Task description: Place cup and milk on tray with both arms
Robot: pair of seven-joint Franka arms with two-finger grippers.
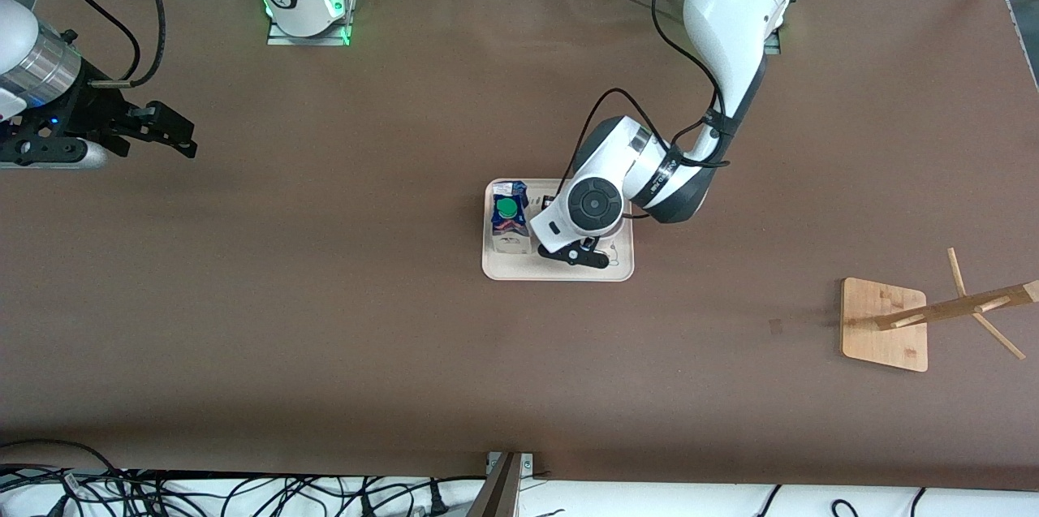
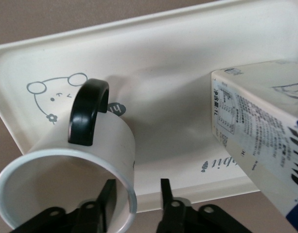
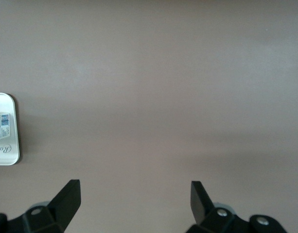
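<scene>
The cream tray (image 1: 617, 269) lies in the middle of the table. The milk (image 1: 509, 217) stands on it at the end toward the right arm. My left gripper (image 1: 578, 256) is low over the tray and hides the cup in the front view. In the left wrist view the white cup (image 2: 80, 160) with its black handle stands on the tray (image 2: 163, 63) beside the milk (image 2: 265, 145). My left gripper (image 2: 136, 191) is open and straddles the cup's rim, one finger inside and one outside with a gap. My right gripper (image 1: 174, 135) is open and empty, waiting over bare table.
A wooden rack with a square base (image 1: 885, 324) and pegs stands toward the left arm's end, nearer the front camera. The right wrist view shows my right gripper (image 3: 134, 194) over brown table, with a tray corner (image 3: 5, 155) at the edge. Cables lie along the front edge.
</scene>
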